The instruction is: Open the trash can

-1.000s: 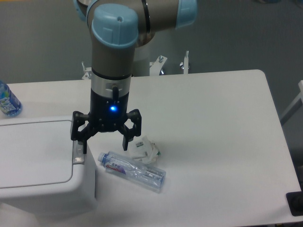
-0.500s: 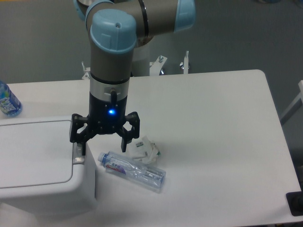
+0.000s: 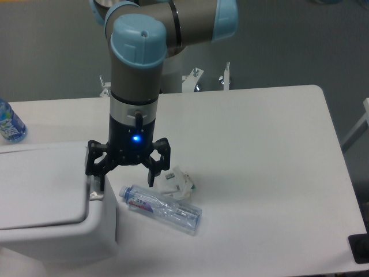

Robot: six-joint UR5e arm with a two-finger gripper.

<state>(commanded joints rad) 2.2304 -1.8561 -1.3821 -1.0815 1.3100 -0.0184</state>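
Note:
The trash can, a large white boxy bin, stands at the table's front left corner, with its flat lid on top. The lid's right edge looks slightly raised. A small grey latch sits at the middle of the bin's right rim. My gripper hangs tilted from the arm, open, with a blue light on its body. Its left finger is directly over the latch and seems to touch it. The right finger hangs beside the bin, above the table.
A crushed clear water bottle lies on the table just right of the bin, with crumpled white paper behind it. Another bottle with a blue label stands at the far left edge. A black object sits at the lower right corner.
The gripper has sunk slightly, bringing its left finger down onto the latch. The lid's right side now sits a little higher than before.

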